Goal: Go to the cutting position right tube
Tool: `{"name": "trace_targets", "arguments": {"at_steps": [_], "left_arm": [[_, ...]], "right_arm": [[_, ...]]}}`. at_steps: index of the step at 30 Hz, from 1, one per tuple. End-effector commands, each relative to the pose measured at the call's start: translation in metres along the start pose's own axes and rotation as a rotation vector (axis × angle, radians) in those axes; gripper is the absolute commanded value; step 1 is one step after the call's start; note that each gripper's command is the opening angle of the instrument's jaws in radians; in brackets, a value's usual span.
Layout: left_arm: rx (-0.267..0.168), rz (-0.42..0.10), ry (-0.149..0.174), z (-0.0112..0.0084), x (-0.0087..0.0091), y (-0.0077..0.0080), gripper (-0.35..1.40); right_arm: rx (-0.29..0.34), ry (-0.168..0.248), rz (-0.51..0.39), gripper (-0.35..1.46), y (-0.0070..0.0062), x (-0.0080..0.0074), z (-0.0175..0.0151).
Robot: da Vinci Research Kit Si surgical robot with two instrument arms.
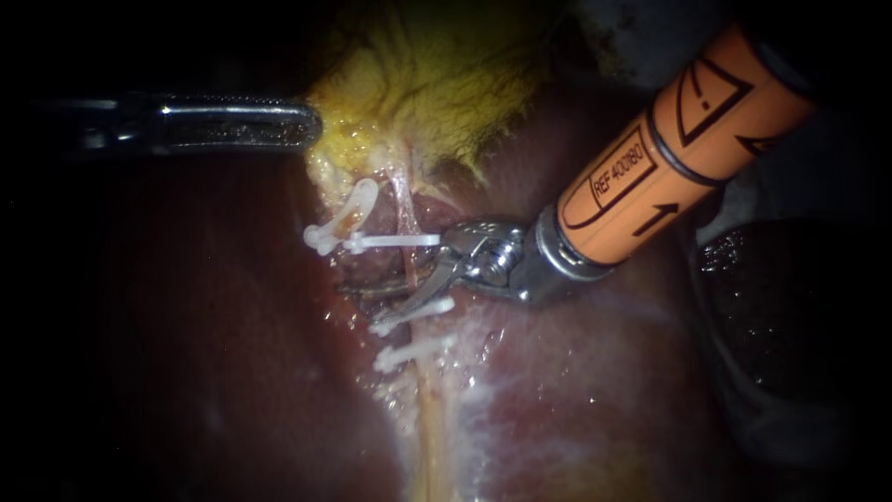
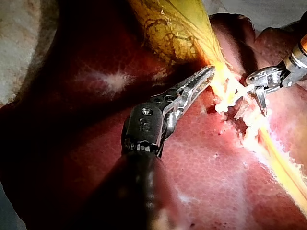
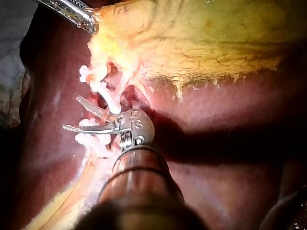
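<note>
My right instrument (image 1: 379, 303), on an orange shaft from the upper right, ends in two curved blades that stand open. They straddle a thin pink tube (image 1: 406, 223) between the white clip (image 1: 395, 242) above and another clip (image 1: 413, 314) below. The right wrist view shows both blades of that instrument (image 3: 71, 113) spread among the clips. My left instrument (image 1: 308, 125) comes in from the left, its jaws shut on the yellow edge of the gallbladder (image 1: 437, 84). In the left wrist view its toothed jaws (image 2: 207, 73) reach into that same yellow tissue.
Dark red liver (image 1: 186, 353) lies all around. A bent white clip (image 1: 342, 216) sits on the tissue left of the tube, and a lower clip (image 1: 409, 354) lies below the blades. A pale yellow strand (image 1: 429, 437) runs downward. A dark glistening mass (image 1: 780, 307) lies at the right.
</note>
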Motion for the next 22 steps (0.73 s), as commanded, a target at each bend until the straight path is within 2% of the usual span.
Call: {"name": "trace_targets", "arguments": {"at_steps": [1, 8, 22], "left_arm": [[0.000, 0.000, 0.000, 0.0000, 0.0000, 0.0000, -0.35], [0.000, 0.000, 0.000, 0.0000, 0.0000, 0.0000, -0.35], [0.000, 0.000, 0.000, 0.0001, 0.0000, 0.0000, -0.35]], "right_arm": [[0.006, 0.003, -0.004, 0.94, -0.0005, 0.0003, 0.0002], [0.028, 0.028, -0.021, 0.94, -0.0023, 0.0020, 0.0010], [0.018, 0.035, -0.033, 0.96, -0.0022, 0.0021, 0.0010]]}}
